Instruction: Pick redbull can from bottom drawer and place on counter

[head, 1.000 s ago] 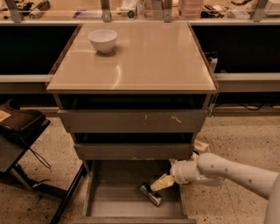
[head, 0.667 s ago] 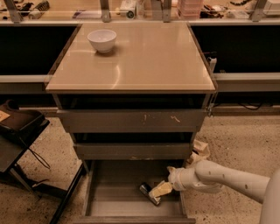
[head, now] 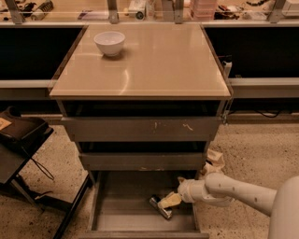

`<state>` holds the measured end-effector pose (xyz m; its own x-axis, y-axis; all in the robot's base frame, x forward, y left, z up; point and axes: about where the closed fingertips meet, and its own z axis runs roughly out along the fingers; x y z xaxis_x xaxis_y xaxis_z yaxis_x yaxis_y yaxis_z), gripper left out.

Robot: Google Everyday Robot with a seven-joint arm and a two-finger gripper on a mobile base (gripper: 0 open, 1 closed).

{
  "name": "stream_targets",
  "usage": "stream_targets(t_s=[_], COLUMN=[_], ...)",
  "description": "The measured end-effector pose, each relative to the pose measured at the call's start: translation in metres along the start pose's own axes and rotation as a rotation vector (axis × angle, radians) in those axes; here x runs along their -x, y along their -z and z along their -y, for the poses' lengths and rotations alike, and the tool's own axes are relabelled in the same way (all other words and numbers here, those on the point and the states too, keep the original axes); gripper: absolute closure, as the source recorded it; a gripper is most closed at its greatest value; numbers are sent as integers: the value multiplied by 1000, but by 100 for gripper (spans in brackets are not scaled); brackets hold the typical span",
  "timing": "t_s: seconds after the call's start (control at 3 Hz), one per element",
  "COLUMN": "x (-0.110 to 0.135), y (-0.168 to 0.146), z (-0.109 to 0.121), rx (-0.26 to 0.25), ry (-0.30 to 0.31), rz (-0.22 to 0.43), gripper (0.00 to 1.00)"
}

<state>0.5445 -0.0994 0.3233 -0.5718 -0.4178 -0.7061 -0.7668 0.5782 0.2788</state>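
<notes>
The redbull can [head: 158, 206] lies on its side on the grey floor of the open bottom drawer [head: 119, 207], right of the middle. My gripper [head: 168, 201] reaches into the drawer from the right on a white arm and sits right at the can's middle, touching or nearly touching it. The beige counter [head: 159, 65] tops the cabinet above and holds a white bowl [head: 110, 43] at its back left.
Two narrower grey drawers [head: 140, 129] [head: 140, 161] stand slightly open above the bottom one. A black stand with cables [head: 21, 140] is at the left. A cluttered shelf with metal posts [head: 149, 9] runs behind the counter. The floor is speckled.
My gripper has moved down and slightly left inside the bottom drawer, closing in on the can. The can has not moved.
</notes>
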Motion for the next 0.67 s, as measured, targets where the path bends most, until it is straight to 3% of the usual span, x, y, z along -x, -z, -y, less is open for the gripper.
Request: stream_targets(t_s=[0.33, 0.67], x=[-13, -20], y=[-30, -37], z=[52, 69], rx=[-122, -164], ry=[-13, -28], rz=[57, 67], gripper=[0, 0])
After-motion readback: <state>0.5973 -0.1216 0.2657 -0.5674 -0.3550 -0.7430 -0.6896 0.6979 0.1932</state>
